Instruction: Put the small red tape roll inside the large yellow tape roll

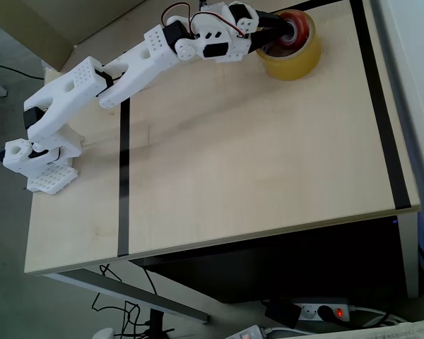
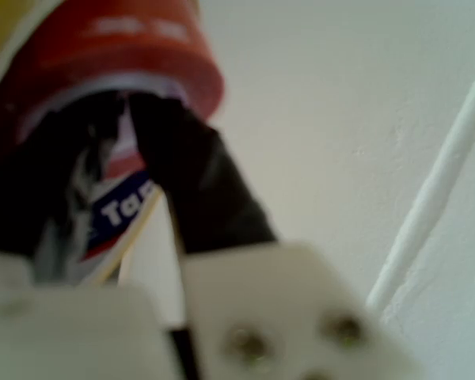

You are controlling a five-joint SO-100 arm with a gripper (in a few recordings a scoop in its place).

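In the wrist view, nearest the lens, the white mount of the gripper (image 2: 134, 170) fills the bottom edge with its screws blurred, and from it two black fingers (image 2: 198, 190) reach up and away. They close on the wall of the small red tape roll (image 2: 142, 59), one finger seemingly inside the ring and the other against its outside, so the jaws are clamped on the roll; that pinch on one wall would leave the roll's open side free to be lowered over or into something. Between the fingers a strip of white core printed with blue and red lettering shows through, which I judge to be the inner core of the large yellow tape roll (image 2: 8, 36), whose amber edge also peeks in at the top left corner. In the overhead view the white arm stretches from its base at the left edge of the pale wooden desk (image 1: 233, 162) across to the far right corner, where the gripper (image 1: 286, 30) holds the small red tape roll (image 1: 300, 28) tilted above the hole of the large yellow tape roll (image 1: 293, 60), which lies flat on the desk. The red ring seems partly over the yellow rim, not yet seated inside. Black tape lines (image 1: 124, 176) cross the desk.
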